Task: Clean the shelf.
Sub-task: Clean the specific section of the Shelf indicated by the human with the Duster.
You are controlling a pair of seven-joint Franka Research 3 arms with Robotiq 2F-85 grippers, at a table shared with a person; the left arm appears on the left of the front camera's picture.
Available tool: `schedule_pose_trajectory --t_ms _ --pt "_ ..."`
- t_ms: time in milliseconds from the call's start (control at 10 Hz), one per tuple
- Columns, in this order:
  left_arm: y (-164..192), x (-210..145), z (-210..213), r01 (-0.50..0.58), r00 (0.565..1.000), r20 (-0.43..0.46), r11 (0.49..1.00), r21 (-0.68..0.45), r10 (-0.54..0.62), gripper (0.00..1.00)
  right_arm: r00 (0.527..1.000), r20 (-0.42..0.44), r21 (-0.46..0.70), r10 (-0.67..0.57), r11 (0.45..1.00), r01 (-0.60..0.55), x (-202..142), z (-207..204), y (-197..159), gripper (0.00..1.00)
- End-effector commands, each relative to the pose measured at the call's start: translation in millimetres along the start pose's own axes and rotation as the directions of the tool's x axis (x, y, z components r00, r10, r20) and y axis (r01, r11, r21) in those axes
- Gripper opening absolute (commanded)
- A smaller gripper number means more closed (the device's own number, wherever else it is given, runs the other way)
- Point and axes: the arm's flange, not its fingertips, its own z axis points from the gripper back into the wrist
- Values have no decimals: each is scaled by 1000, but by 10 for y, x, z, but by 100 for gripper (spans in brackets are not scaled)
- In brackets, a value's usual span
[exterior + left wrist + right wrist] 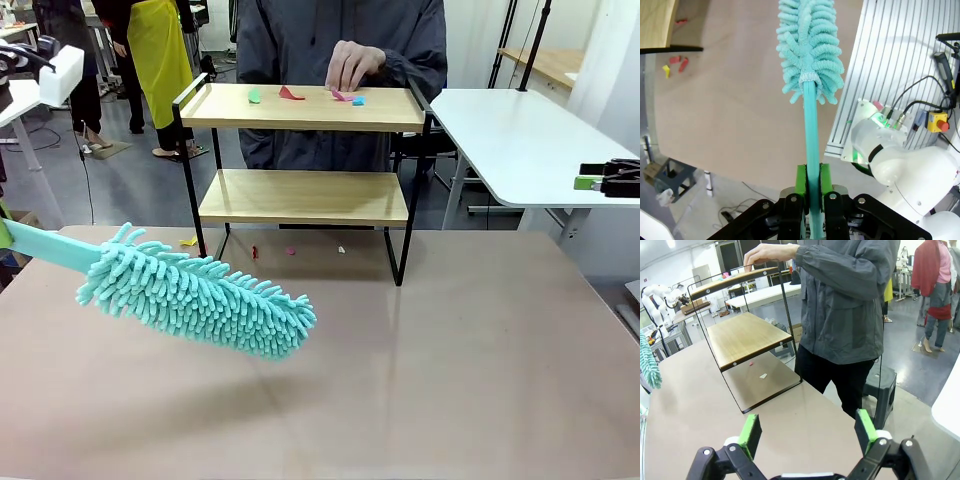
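The left pincer (810, 181) is clenched on the thin handle (811, 130) of a teal duster (200, 295), whose fluffy head hangs well above the near left part of the bench (450, 380), well short of the shelf (300, 118). The right pincer (807, 432) is released, with nothing between its jaws, off to the side.

Farther on, a few small scraps (290, 250) lie on the bench between the shelf's legs. The shelf stands at the far edge. Its lower board (300, 195) looks bare, while the top board (230, 108) carries green, red, pink and blue bits (290, 94). A person's hand (352, 65) rests at that board, right by the pink and blue ones.

The job seems hardly begun. To do it well, lift the duster above the top board's level and lay the head flat along the wood. Sweep in one steady pass toward an open side and steer clear of the black frame rails. Wait for the hand to clear first.
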Motion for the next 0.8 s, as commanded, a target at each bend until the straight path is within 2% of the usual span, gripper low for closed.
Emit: schedule_pose_trajectory --t_ms 0,500,700 --pt "-10 -25 27 -4 1000 0 1000 -1 4 13 1000 0 0 6 1000 -6 28 -9 4 100" --pt "0 0 0 0 1000 0 1000 0 0 13 1000 0 0 6 1000 -6 28 -9 4 100" --pt "-41 70 259 65 991 122 997 -51 -58 13 1000 0 0 6 1000 -6 28 -9 4 100"
